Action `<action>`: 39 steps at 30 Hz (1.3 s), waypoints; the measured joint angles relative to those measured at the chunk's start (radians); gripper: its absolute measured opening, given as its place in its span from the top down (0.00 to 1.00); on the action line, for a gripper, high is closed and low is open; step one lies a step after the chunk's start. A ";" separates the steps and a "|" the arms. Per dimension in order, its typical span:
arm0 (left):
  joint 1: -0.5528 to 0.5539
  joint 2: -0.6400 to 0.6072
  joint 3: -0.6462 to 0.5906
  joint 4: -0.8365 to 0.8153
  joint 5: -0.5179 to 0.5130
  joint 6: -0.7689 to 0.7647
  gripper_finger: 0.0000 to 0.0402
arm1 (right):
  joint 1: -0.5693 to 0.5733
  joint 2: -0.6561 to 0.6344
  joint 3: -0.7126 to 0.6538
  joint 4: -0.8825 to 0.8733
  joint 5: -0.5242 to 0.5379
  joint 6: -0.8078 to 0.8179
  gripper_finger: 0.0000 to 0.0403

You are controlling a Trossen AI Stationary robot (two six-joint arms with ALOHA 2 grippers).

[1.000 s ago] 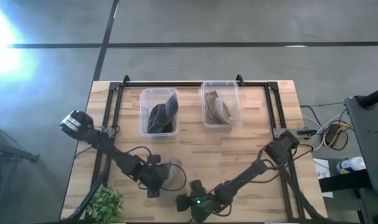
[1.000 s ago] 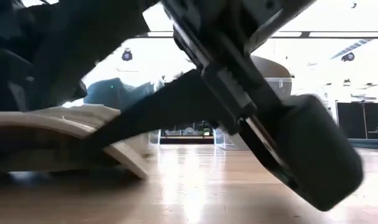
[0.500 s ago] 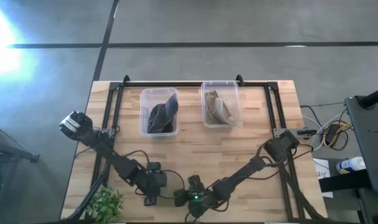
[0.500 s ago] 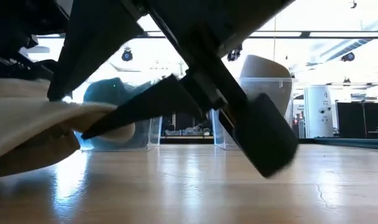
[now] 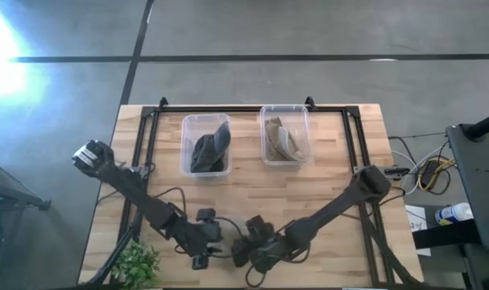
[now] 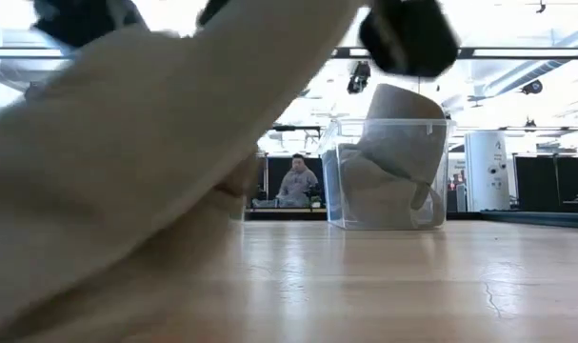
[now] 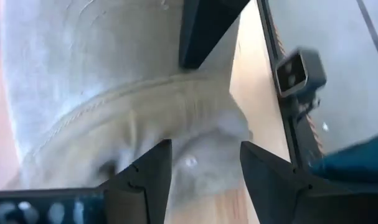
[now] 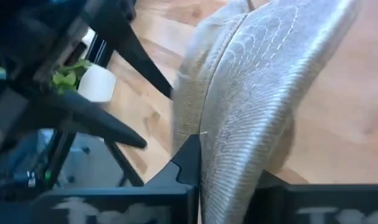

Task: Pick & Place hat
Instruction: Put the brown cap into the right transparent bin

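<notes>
At the table's [image 5: 325,209] 6 o'clock edge, only the right end effector pinches the hat [image 8: 257,87]: the left [image 7: 201,165] is part open beside it, holding nothing.

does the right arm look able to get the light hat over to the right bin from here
Probably yes. The right gripper is clamped on the light hat's brim, and bare table lies between it and the right bin. The left gripper close beside it may hinder.

Both grippers, left [image 5: 214,242] and right [image 5: 242,251], meet (near edge).
</notes>
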 joint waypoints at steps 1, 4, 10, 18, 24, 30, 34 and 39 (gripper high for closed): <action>0.000 -0.017 0.010 -0.023 -0.020 -0.003 0.54 | 0.005 -0.025 0.000 -0.043 -0.002 -0.010 0.96; -0.003 -0.085 0.049 -0.103 -0.090 -0.028 0.54 | 0.024 -0.103 -0.001 -0.210 0.023 -0.015 0.96; -0.030 -0.261 0.105 -0.205 -0.288 -0.090 0.54 | 0.087 -0.310 -0.001 -0.533 0.297 -0.033 0.97; -0.074 -0.414 0.097 -0.204 -0.455 -0.091 0.54 | 0.092 -0.531 0.006 -0.587 0.852 -0.552 0.97; -0.076 -0.418 0.077 -0.208 -0.483 -0.090 0.54 | -0.045 -0.623 0.000 -0.606 0.980 -0.902 0.97; -0.079 -0.410 0.057 -0.209 -0.482 -0.127 0.54 | -0.293 -0.649 -0.008 -0.798 0.840 -0.868 0.97; -0.083 -0.410 0.050 -0.238 -0.482 -0.157 0.54 | -0.471 -0.625 -0.009 -1.050 0.546 -0.616 0.97; -0.084 -0.410 0.049 -0.344 -0.490 -0.262 0.54 | -0.538 -0.573 -0.064 -1.028 0.297 -0.635 0.97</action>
